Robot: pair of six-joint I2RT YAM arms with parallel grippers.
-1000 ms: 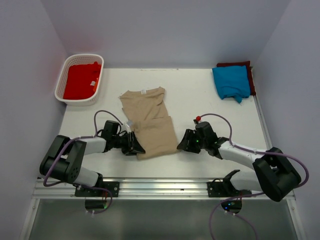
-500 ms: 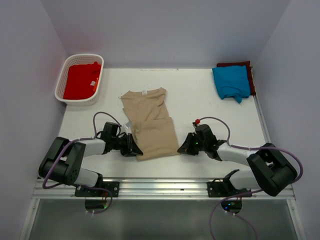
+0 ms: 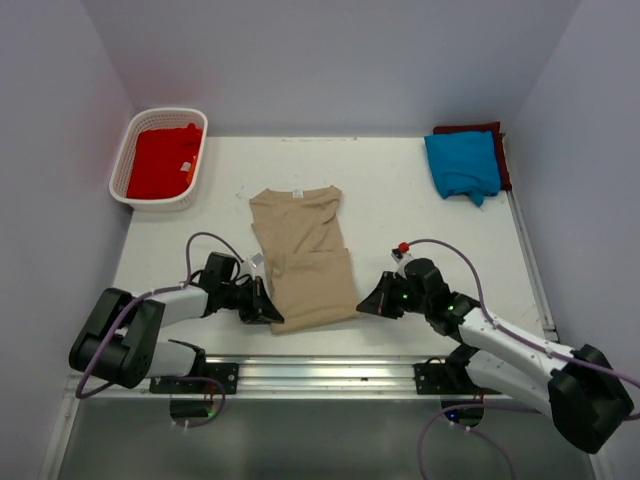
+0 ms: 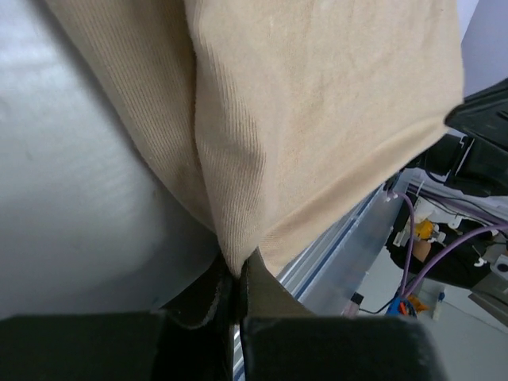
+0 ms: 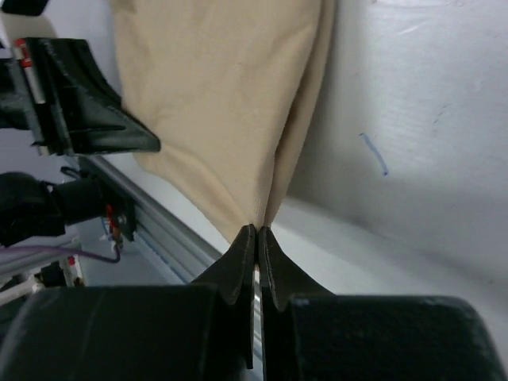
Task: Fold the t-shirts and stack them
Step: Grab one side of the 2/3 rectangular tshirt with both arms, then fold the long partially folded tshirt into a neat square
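The tan t-shirt (image 3: 305,250) lies partly folded in the middle of the table, collar toward the far side. My left gripper (image 3: 272,312) is shut on its near left corner; in the left wrist view the cloth (image 4: 317,103) is pinched between the closed fingers of that gripper (image 4: 236,274). My right gripper (image 3: 362,305) is shut on the near right corner, and the right wrist view shows the tan fabric (image 5: 222,95) running into that gripper's closed tips (image 5: 258,230). A bright blue t-shirt (image 3: 462,165) lies folded on a dark maroon one (image 3: 497,130) at the far right.
A white lattice basket (image 3: 150,200) at the far left holds a red t-shirt (image 3: 160,162). The metal rail (image 3: 320,372) runs along the table's near edge, just behind both grippers. Walls close in the left, right and far sides.
Both grippers have closed on the tan t-shirt's near corners. The shirt has slid a little toward the near edge, and both arms have drawn back.
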